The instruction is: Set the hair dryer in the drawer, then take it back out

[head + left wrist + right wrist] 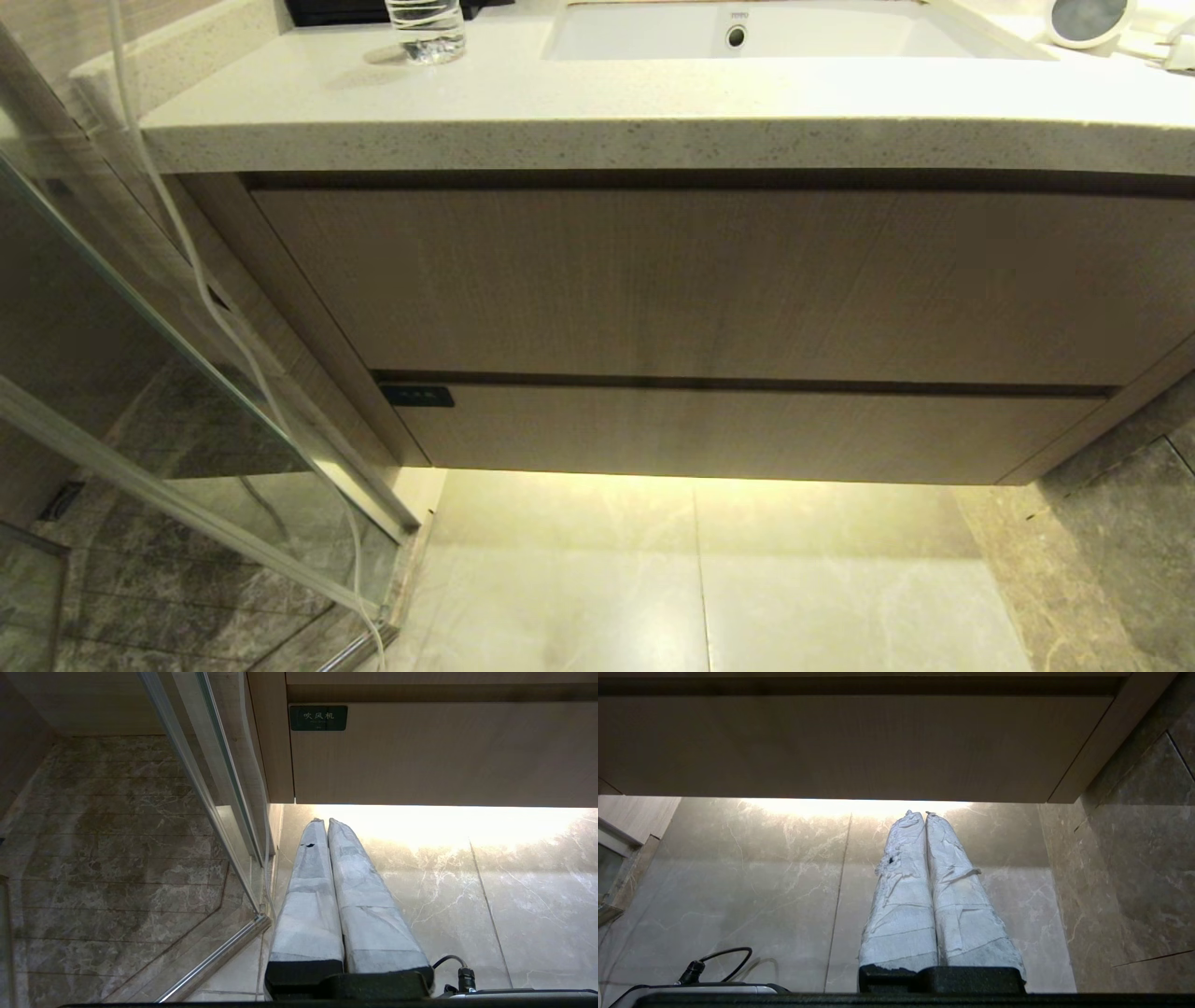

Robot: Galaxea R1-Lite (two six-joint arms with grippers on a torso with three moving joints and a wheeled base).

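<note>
Hair dryer (1088,19) is sitting at the upper right of the head view, on the desk (597,103) beside the sink (794,33). Drawer (747,431), low in the frame, is staying shut. Left claw (322,822) and right claw (920,814) are hanging below it, pressed closed and empty. Opening should mean hooking the handleless front's lower edge and pulling evenly.
</note>
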